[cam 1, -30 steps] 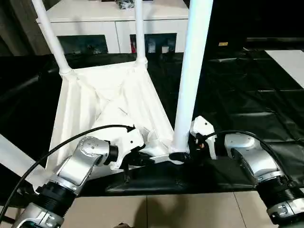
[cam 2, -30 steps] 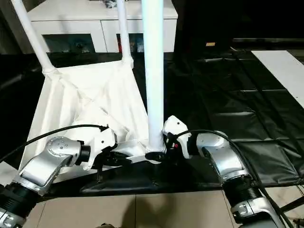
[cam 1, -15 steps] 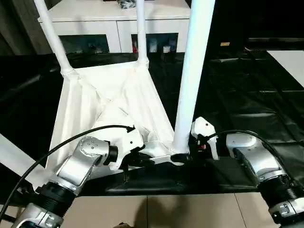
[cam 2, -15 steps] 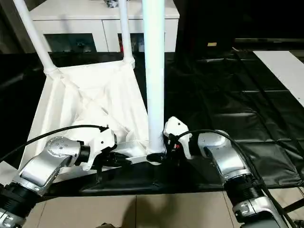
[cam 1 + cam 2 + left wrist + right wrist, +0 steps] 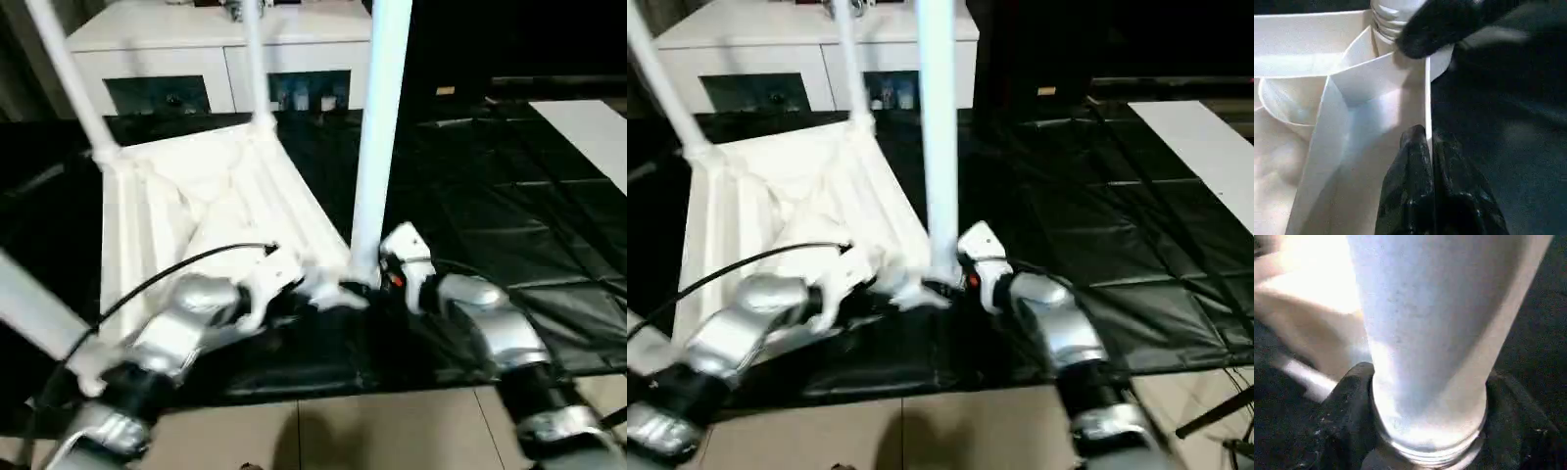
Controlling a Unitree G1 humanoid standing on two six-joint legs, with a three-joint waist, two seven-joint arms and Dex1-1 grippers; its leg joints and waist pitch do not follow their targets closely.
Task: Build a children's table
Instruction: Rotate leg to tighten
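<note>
White ribbed top, upturned legs

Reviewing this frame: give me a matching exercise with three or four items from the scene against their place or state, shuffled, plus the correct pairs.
Things:
1. left gripper
2. right gripper
3. table top
4. white cabinet

Places or states:
A. stands behind the black-covered surface
B. fingers on either side of the base of the nearest leg
C. lies upside down, ribs showing
D. pinches the thin rim of the top

Pairs: 1-D, 2-B, 3-C, 4-A
</note>
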